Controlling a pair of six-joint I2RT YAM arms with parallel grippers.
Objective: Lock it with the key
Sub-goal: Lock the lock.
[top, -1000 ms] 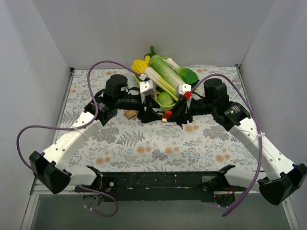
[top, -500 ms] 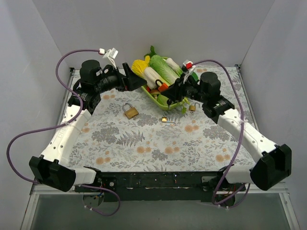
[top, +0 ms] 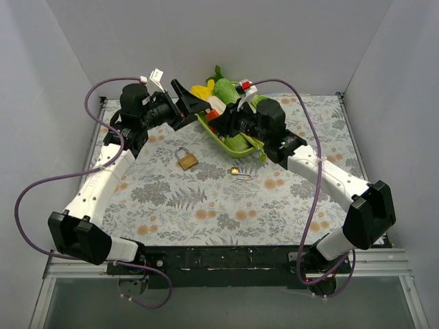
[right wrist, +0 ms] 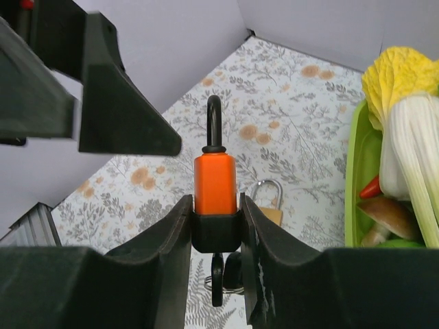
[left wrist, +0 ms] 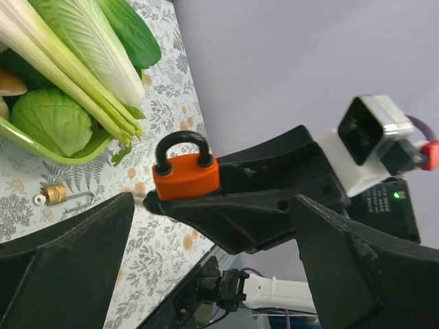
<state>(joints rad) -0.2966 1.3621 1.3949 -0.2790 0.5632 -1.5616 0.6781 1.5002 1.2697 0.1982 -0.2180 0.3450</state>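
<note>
While the green tray, right of frame, holds leafy vegetables, the right gripper pinches an orange, black-shackled padlock; the left gripper is spread.

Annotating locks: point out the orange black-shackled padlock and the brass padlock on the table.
orange black-shackled padlock [right wrist: 215, 181]: right wrist view, middle of its body.
brass padlock [top: 187, 162]: top external view, on its body.

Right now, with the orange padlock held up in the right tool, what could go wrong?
The right tool pinches the orange padlock only by its lower body; a push from the open left tool could twist it loose.
Both tools sit close, so they may collide.
A dropped lock could land in the green tray.
</note>
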